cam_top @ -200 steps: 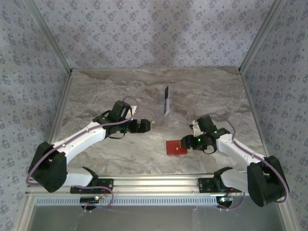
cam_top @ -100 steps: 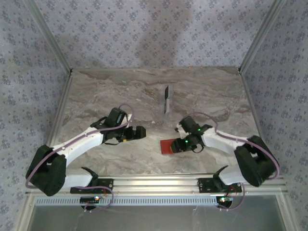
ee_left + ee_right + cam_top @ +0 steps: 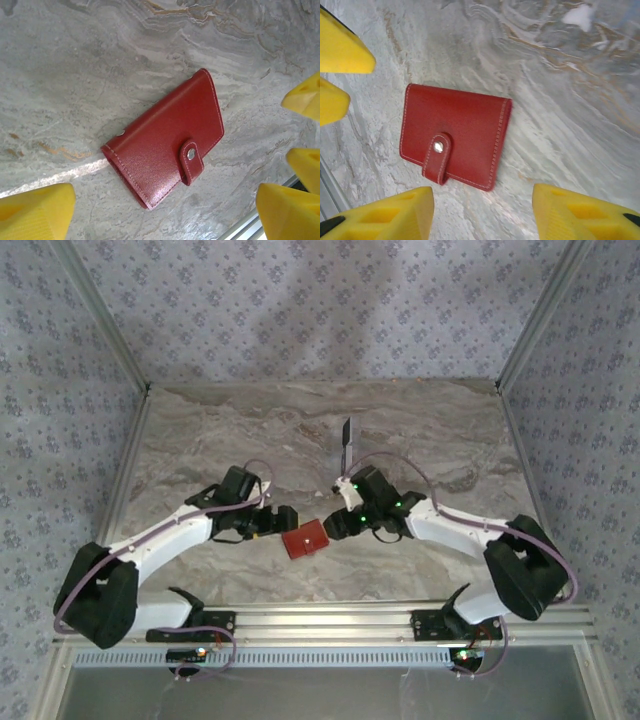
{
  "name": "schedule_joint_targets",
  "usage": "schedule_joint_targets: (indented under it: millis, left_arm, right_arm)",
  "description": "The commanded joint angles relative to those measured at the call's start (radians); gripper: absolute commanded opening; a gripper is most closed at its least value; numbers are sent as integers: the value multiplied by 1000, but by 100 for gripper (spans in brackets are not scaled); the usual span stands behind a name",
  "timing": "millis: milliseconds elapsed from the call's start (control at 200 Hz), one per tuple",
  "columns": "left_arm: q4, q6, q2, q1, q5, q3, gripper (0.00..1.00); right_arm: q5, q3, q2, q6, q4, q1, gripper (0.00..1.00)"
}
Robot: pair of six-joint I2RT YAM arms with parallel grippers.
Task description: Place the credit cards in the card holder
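Left hand [image 3: 283,521]: spread wide and holding nothing. In its wrist view the yellow fingers [image 3: 35,212] sit at the two lower corners, and the card holder lies between them without touching either.
Right hand [image 3: 333,527]: about half open and empty. Its yellow fingers [image 3: 580,212] frame the bottom of its wrist view, clear of the red leather.
Hands together: in the top view they face each other low over the counter [image 3: 200,430], with the card holder just beside both. Each wrist view shows two more yellow tips at its edge.
Contact: the wrist views show a gap between every fingertip and the leather. The top view is too small to confirm this.
Card holder [image 3: 305,539]: it lies flat on the marbled counter, near the front middle, between the two hands.
Card holder look: red leather with pale stitching along the edges. It is folded shut, with the strap laid over its face and fastened by a small silver snap.
Credit card [image 3: 345,432]: a dark, narrow shape farther back on the counter, beyond the right arm and well apart from the card holder. I cannot tell whether it lies flat or stands on edge.
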Motion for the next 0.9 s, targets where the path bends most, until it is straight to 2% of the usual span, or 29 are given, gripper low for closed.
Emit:
schedule_joint_targets:
  millis: [0,80,190,340,515,560,620,680,830,895]
  left_arm:
    - [-50,64,43,12,7,46,88]
    - [-43,78,122,35,88,87,83]
    - [-79,121,216,34,120,157,73]
    - [-94,128,263,34,91,189,73]
    - [-41,110,311,5,167,170,69]
    - [-44,109,321,-4,179,172,64]
    - [-45,104,329,-10,205,170,52]
    - [-47,108,328,-17,224,162,50]
    - [-87,120,303,-11,228,141,35]
    - [-105,118,282,-12,234,130,34]
  right_arm:
    - [-63,-57,-60,59,-19,-1,54]
    - [-33,-71,-77,78,-13,48,53]
    - [8,-111,-80,149,68,107,49]
    - [38,-128,-84,179,108,137,45]
    - [-8,-131,-32,179,137,141,43]
    - [-4,-126,-19,177,128,148,43]
    - [6,-132,-8,184,141,156,43]
    - [4,-141,2,193,167,161,43]
    - [8,-119,24,200,150,161,43]
    - [30,-122,22,223,146,158,42]
